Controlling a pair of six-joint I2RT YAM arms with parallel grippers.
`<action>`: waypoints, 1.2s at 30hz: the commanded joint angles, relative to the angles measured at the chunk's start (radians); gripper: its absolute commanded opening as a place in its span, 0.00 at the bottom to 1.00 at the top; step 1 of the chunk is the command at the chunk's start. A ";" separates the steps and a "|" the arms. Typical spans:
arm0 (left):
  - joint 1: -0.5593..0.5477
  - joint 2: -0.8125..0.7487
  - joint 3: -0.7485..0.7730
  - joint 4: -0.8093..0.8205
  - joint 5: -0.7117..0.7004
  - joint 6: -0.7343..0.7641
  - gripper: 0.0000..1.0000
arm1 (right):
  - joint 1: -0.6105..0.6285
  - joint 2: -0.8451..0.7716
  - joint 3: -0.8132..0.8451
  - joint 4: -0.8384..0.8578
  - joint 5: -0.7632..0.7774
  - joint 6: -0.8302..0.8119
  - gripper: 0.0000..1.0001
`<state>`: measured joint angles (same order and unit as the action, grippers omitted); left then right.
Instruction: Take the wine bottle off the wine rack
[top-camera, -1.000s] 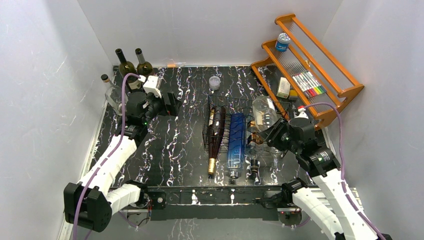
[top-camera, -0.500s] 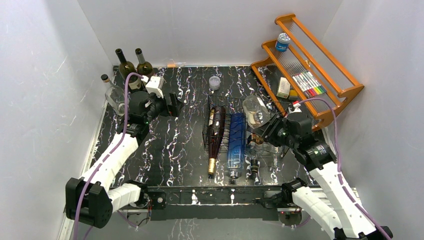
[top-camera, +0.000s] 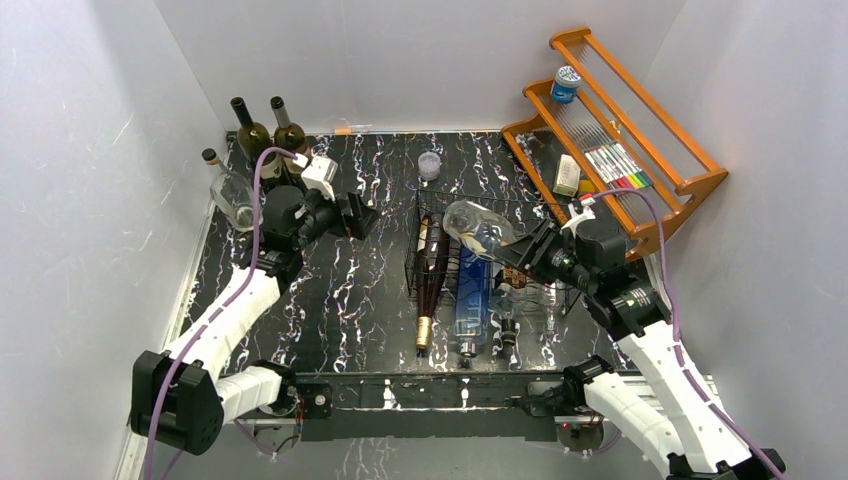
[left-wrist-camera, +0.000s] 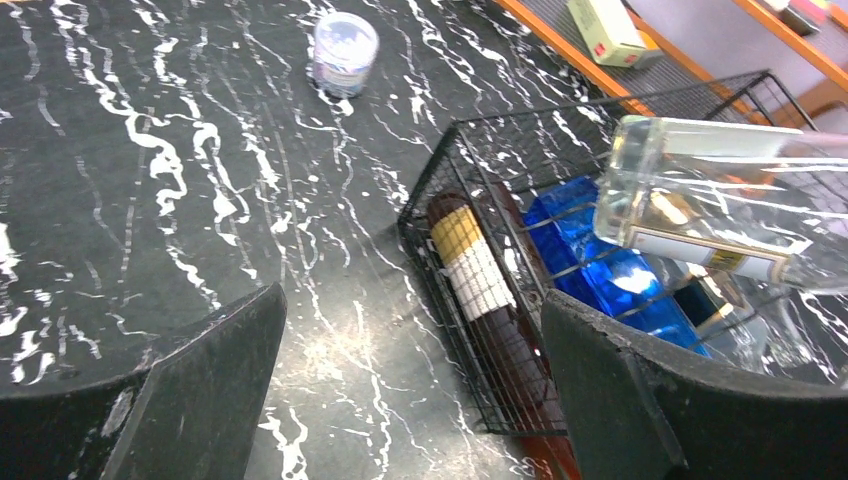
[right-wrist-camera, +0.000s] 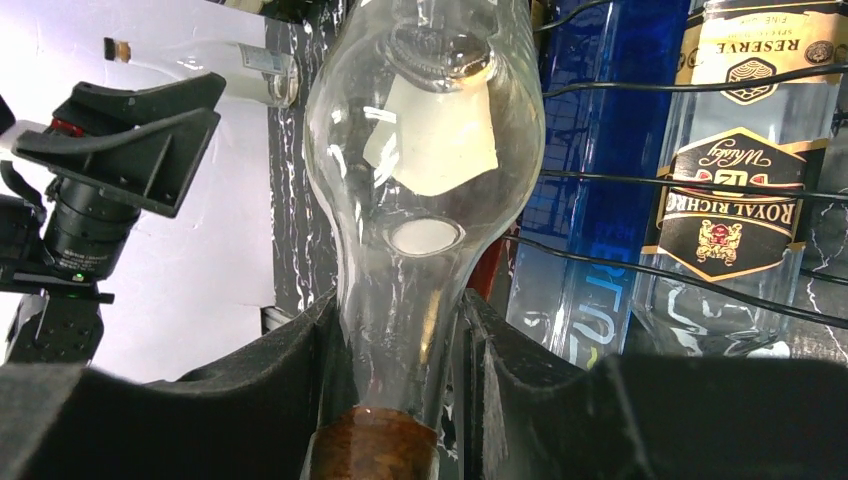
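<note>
Above wine rack (left-wrist-camera: 450, 290) rim, wine bottle (left-wrist-camera: 700, 200) gripped by right tool (right-wrist-camera: 397, 330)

Black marbled table (top-camera: 340, 290) is shown; wire rack (top-camera: 413, 252) placed mid-frame, small jar (top-camera: 429, 165) upper centre, bottles (top-camera: 252, 135) upper left, orange shelf (top-camera: 690, 185) upper right.

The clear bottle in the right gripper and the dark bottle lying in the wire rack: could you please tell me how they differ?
The clear bottle is colourless glass; the dark bottle is deep brown-red. The clear bottle hangs tilted above the wine rack, its neck clamped in the right gripper; the dark bottle lies flat in the rack's leftmost cradle, untouched. Both carry a label.
</note>
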<state>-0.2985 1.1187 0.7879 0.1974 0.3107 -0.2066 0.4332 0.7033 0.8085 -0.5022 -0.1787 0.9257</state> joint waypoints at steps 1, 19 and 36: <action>-0.025 -0.008 -0.012 0.071 0.089 -0.020 0.98 | 0.003 -0.022 0.064 0.248 -0.037 0.027 0.00; -0.122 -0.054 -0.008 0.114 0.310 -0.180 0.98 | 0.003 -0.018 0.014 0.303 -0.157 0.026 0.00; -0.304 -0.059 0.115 -0.035 0.070 -0.181 0.98 | 0.004 -0.046 0.034 0.368 -0.139 0.103 0.00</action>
<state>-0.5991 1.0992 0.8223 0.2169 0.4740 -0.3870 0.4324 0.7059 0.7700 -0.4076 -0.2714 1.0039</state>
